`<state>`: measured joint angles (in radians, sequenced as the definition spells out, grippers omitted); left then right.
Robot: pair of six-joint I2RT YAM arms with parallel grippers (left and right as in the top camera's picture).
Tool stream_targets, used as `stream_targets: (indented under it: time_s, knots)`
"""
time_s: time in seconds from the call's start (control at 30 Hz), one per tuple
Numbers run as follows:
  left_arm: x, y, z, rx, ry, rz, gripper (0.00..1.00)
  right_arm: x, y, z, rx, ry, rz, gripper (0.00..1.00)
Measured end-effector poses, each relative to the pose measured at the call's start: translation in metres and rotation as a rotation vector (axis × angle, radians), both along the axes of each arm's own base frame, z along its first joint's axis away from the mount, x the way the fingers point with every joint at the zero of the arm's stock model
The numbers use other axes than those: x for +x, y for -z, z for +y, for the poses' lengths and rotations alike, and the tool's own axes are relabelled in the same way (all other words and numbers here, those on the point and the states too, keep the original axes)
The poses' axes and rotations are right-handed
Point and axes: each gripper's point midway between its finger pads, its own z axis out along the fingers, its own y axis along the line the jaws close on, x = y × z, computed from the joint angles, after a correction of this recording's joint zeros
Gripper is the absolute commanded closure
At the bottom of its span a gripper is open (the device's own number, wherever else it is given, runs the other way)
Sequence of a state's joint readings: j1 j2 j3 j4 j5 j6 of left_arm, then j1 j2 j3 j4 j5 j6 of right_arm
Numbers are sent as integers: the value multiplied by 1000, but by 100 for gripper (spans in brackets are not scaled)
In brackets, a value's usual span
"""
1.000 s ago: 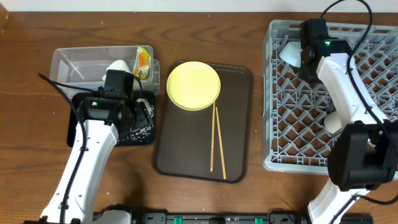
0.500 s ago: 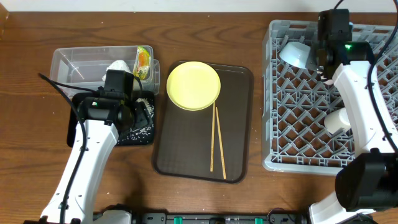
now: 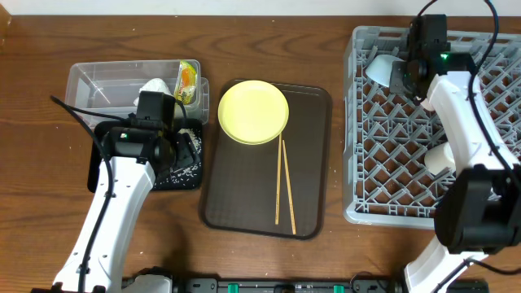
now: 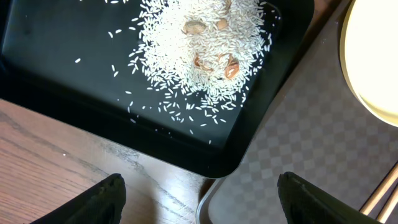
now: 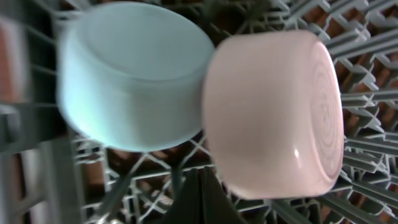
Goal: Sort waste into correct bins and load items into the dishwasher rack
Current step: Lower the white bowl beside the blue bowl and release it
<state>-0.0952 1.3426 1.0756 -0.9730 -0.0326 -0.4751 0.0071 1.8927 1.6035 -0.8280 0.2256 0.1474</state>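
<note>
Your right gripper [image 3: 407, 75] hangs over the far-left corner of the dishwasher rack [image 3: 391, 163]. Its wrist view is too close and blurred to show how the jaws stand, so I cannot tell; confirm they are clear of both bowls before you lift. Rise straight up, because the lattice pegs crowd that corner.

On the brown tray [image 3: 244, 195], the yellow plate [image 3: 253, 111] is probably your next load. In the rack, the light blue bowl [image 5: 134, 78] and the pink bowl [image 5: 273, 115] lie tilted and touching, so a sideways brush could roll either one. The cup [image 3: 440, 157] sits well apart from them. The chopsticks [image 3: 282, 183] lie just beside the plate.

Your left gripper [image 4: 214, 199] is spread wide and empty above the black tray [image 4: 62, 50] holding the rice [image 4: 199, 43].
</note>
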Motion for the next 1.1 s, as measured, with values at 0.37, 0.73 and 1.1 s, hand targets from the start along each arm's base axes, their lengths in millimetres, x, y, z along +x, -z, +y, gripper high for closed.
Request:
stream_targets:
  time_s: [0.37, 0.73, 1.1]
  knots:
    - [0, 0, 0, 0, 0, 0, 19, -9, 9, -36, 33, 78, 33, 99]
    - [0, 0, 0, 0, 0, 0, 19, -35, 9, -101, -48, 265, 76, 99]
    - [0, 0, 0, 0, 0, 0, 19, -31, 2, -85, 18, 234, 48, 90]
